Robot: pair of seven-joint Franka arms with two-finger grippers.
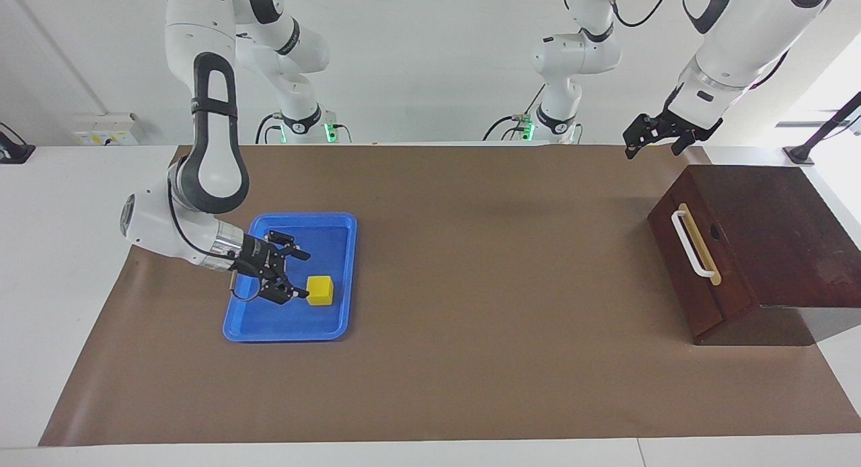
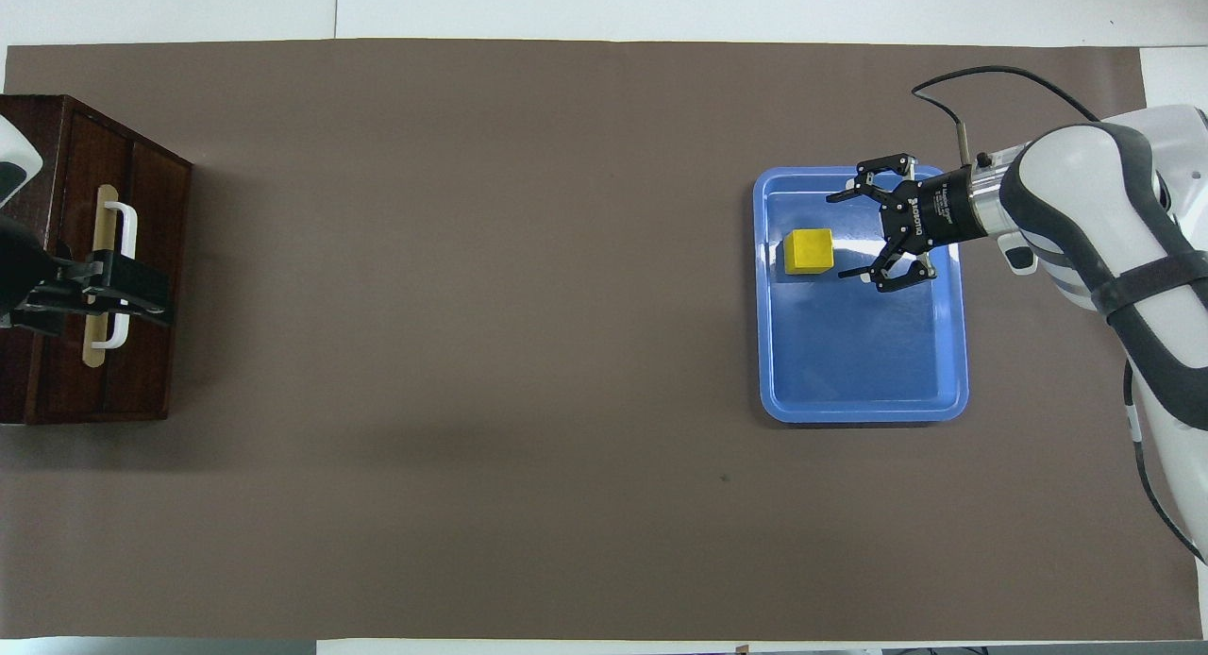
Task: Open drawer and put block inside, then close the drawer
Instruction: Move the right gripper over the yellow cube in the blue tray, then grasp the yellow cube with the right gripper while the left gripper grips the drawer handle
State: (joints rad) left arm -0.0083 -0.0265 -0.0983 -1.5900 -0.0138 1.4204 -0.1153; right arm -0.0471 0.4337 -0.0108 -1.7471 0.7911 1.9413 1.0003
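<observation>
the right gripper (image 1: 301,275) lies low over the blue tray (image 1: 340,222), its fingers spread wide and pointing at the yellow block (image 1: 321,290), which sits in the tray just beside the fingertips; one fingertip looks close to touching it, but contact cannot be confirmed. the tray rests on the brown mat (image 1: 471,252) toward the right arm's end of the table. the left gripper (image 1: 651,141) hangs in the air above the wooden box (image 1: 787,225) (at the left arm's end), fingers parted, holding nothing. the drawer (image 1: 693,262) is pushed in, its white handle (image 1: 691,243) untouched.
</observation>
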